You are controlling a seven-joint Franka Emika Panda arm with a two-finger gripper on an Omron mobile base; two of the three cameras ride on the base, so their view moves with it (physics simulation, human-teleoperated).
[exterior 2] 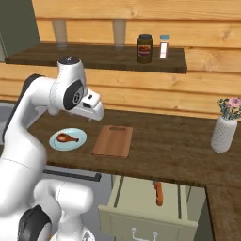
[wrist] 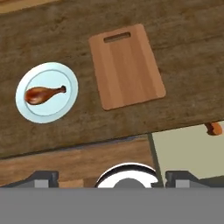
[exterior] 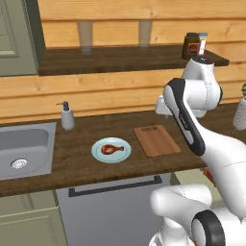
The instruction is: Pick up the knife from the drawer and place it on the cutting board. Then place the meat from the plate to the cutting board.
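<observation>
Since the knife (exterior 2: 158,193) lies in the open drawer (exterior 2: 141,221), I judge it light, stiff, slim; I'd grip its reddish handle. My fingers (wrist: 103,178) hold nothing; their spread I cannot tell.

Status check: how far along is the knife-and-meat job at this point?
Early stage. Done: the drawer stands open below the counter edge, with an orange-handled item inside that may be the knife; its blade is not clear. In hand: nothing; the pincer is up over the counter, fingers apart. Left: the cutting board is bare, and the meat sits on the plate.
</observation>
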